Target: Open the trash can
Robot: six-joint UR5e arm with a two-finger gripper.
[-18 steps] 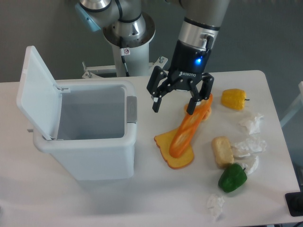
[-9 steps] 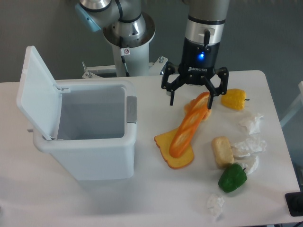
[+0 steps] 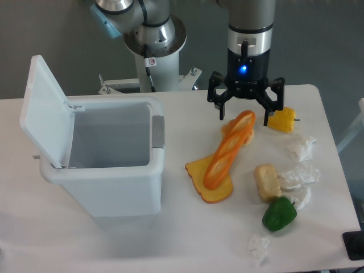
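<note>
**Lid up, bin open — claw idle over the food**

The trash can point(image 3: 102, 165) sits on the left half of the table point(image 3: 170, 239), lid point(image 3: 42, 108) swung up and leaning back on the far-left edge, inside bare as far as visible. Grey push-button point(image 3: 157, 132) on the right rim, untouched now. Task looks done, judging by the lid.

Gripper point(image 3: 244, 116) hangs well right of the bin, fingers spread wide, holding nothing, above the top end of the orange baguette point(image 3: 227, 152), close to the yellow pepper point(image 3: 281, 119).

To finish well: lift clear without brushing the baguette or pepper; stay away from the lid so it doesn't drop.

Writing: small label on the robot base point(image 3: 151, 61), unreadable. Gripper body shows a blue light, no legible brand.
</note>
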